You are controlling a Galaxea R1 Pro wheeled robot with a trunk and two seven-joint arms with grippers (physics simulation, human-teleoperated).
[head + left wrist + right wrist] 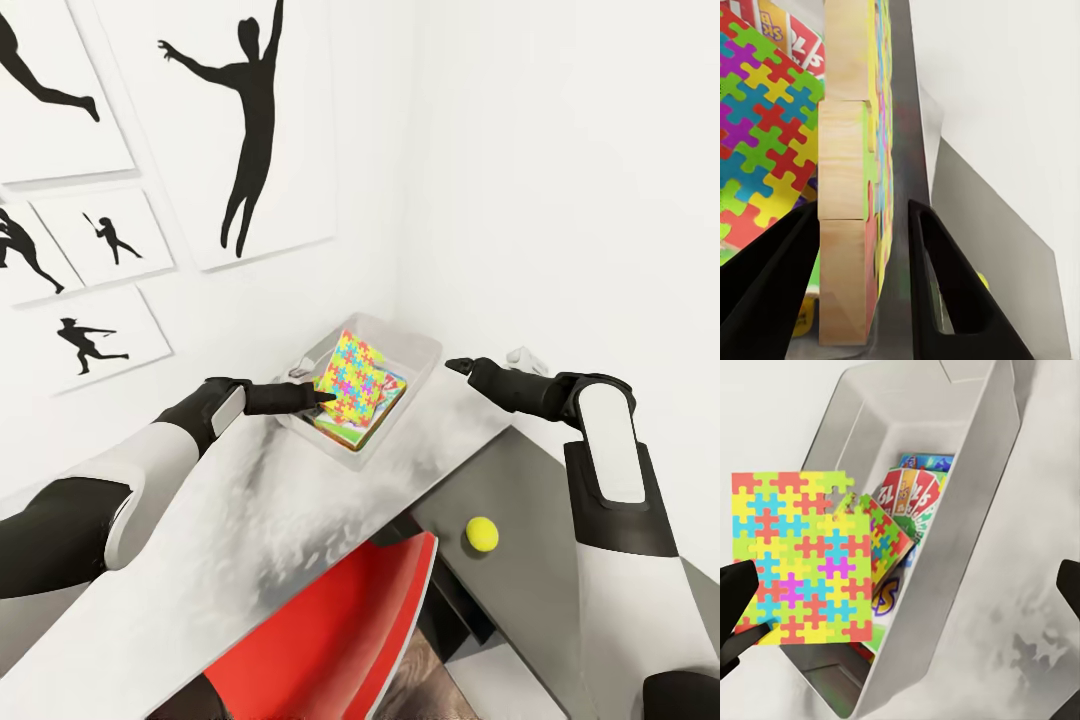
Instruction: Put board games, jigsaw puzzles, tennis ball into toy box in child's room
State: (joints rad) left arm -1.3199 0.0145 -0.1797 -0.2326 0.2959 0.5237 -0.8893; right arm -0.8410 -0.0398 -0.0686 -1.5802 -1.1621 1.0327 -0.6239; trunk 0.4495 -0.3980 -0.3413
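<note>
- Head view: my left claw (322, 397) reaches over the near rim of the toy box (420, 352) with a jigsaw puzzle (352, 385) standing on edge at its tips, tilted above the other toys stacked in the box. My right claw (456, 366) hovers just beside the box's far side with nothing in it; from here I cannot tell how wide it stands. The tennis ball (482, 534) lies nearer to me than that claw, on the dark lower part of the table (250, 520), near the red chair (340, 630).
- Left wrist view: the puzzle's wooden edge (844, 217) runs straight out between my two fingers (945, 292). One finger touches it and the other shows a thin gap, so I cannot say the grip is firm. A second puzzle (757, 135) lies flat just beyond my tips, over a red-and-green board game (799, 41).
- Right wrist view: the upright puzzle (795, 559) hangs over the box's near end, and my right fingers (1069, 577) are spread wide apart.
- Risk, as I judge it: if the puzzle drops on edge it could lean on the rim or tip out onto the table. The ball could roll off if nudged.
</note>
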